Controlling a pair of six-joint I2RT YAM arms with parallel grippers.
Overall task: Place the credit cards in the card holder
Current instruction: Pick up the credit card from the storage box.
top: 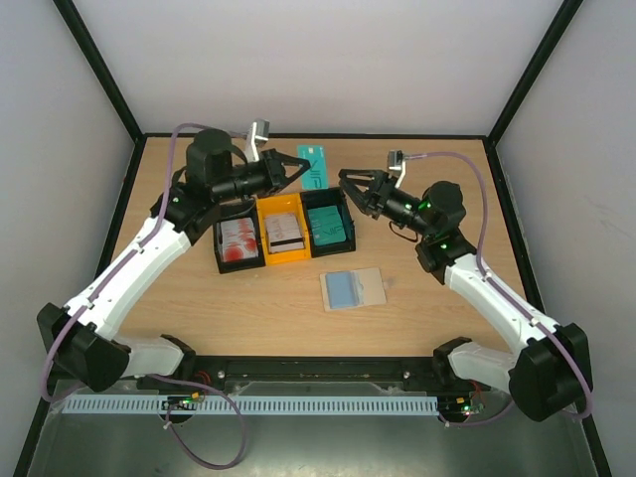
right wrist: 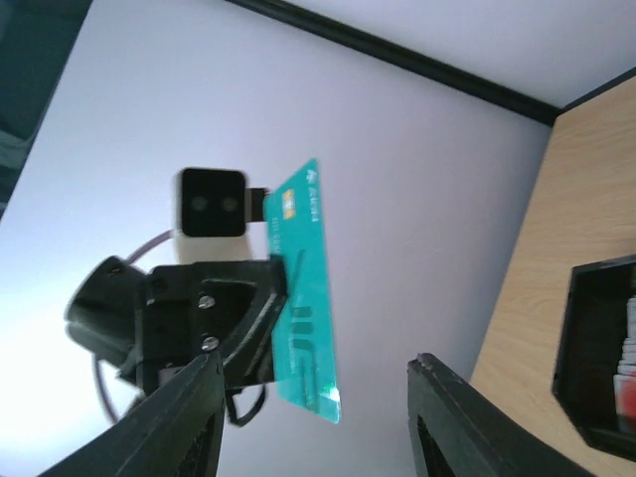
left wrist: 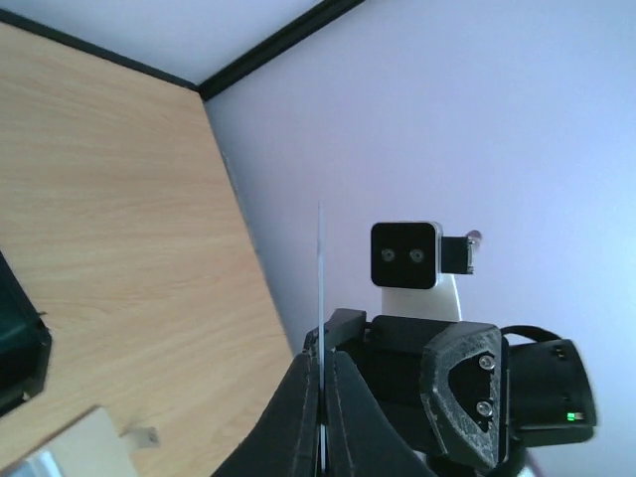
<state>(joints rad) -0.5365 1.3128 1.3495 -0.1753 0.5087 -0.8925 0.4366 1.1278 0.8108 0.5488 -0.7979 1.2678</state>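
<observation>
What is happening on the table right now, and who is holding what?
The left gripper is shut on a thin teal green plastic card, holding it in the air beyond the joined black-yellow-black plastic trays. The right gripper is open and faces that card without touching it. The small beige fold-over card holder lies open on the wooden table, light blue inside up, with no card showing in it. Other cards sit in the trays.

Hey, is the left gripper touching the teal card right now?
Touching. The left wrist view shows the left gripper closed on the teal card, its thin edge pinched between both fingers.
</observation>
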